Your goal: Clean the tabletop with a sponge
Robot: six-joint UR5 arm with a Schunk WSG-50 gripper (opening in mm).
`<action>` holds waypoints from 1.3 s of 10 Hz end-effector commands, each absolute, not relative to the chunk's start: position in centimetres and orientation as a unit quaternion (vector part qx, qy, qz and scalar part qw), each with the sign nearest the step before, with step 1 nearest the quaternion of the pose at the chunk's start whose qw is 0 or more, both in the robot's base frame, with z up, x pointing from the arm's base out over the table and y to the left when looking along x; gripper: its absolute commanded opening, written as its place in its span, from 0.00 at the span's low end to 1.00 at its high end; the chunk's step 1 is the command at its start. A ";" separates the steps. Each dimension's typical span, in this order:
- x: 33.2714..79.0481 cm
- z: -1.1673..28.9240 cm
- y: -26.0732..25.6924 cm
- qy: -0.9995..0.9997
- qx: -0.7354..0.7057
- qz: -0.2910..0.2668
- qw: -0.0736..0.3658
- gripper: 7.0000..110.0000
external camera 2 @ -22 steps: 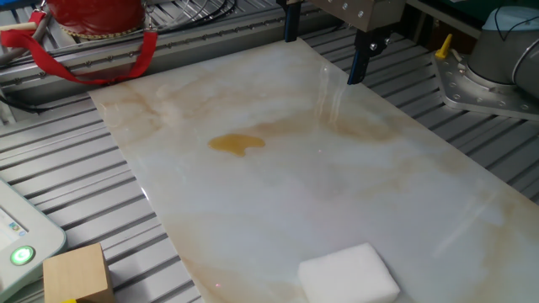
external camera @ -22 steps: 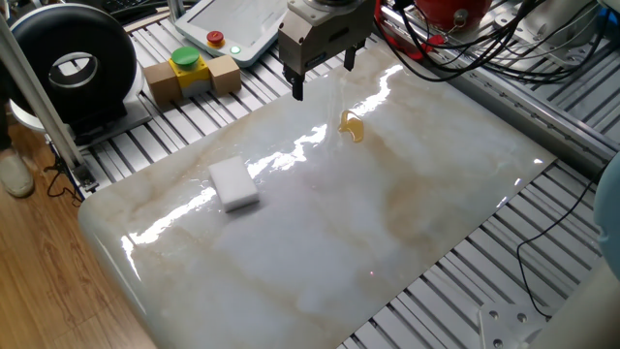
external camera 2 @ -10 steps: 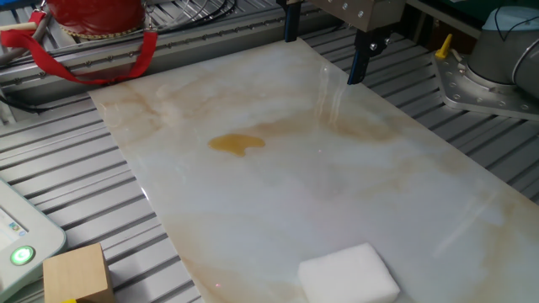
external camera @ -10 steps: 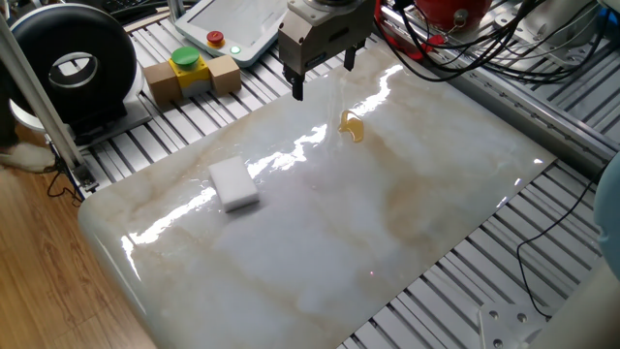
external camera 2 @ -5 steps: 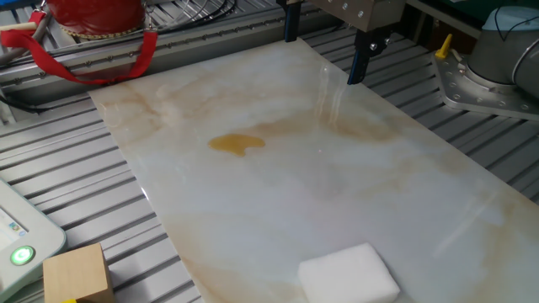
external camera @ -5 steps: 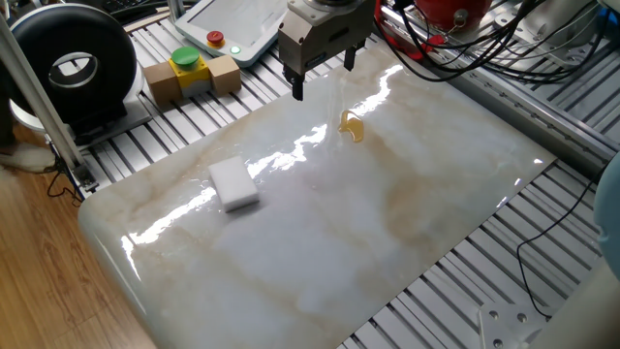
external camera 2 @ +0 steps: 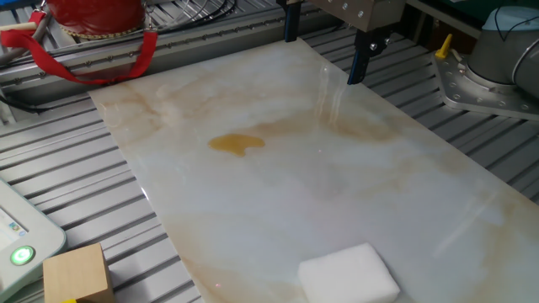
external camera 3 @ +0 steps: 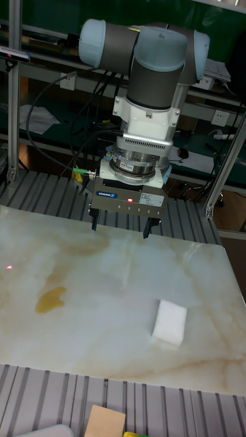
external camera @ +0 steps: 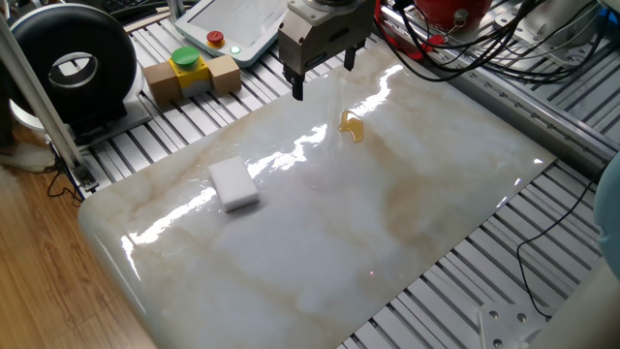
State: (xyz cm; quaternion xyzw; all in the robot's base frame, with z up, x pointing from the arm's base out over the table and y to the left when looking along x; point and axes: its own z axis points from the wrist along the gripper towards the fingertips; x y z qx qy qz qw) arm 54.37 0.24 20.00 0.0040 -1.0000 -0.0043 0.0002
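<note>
Wood-plank floor (external camera: 39, 276) runs beside the ribbed metal frame (external camera: 441, 296). In the tall view a dark green wall (external camera 3: 41, 102) stands behind, above grey rails carrying white sockets (external camera 3: 220, 117), with a metal post (external camera 3: 14, 89) upright at the left.

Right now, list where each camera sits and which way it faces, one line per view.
One fixed view: high off a rounded corner of the tabletop, looking diagonally across at the sponge and stain; the open hand shows at the top, parts of the arm and its base at the right edge.
The other fixed view: low and close at the sponge's end, looking along the tabletop; the hand's fingers, part of its body and the arm's base show.
Tall fixed view: across the tabletop, facing the arm head-on; its joints, wrist and hand show.
Shared: all three catch sponge, stain and hand.
</note>
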 end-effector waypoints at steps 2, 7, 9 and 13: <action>58.3 20.2 1.1 -0.996 0.023 -0.016 -0.080 0.99; 58.4 20.1 1.2 -0.996 0.023 -0.016 -0.080 0.00; 58.4 20.1 1.1 -0.996 0.023 -0.015 -0.080 0.00; 58.4 20.1 1.1 -0.996 0.023 -0.015 -0.080 0.00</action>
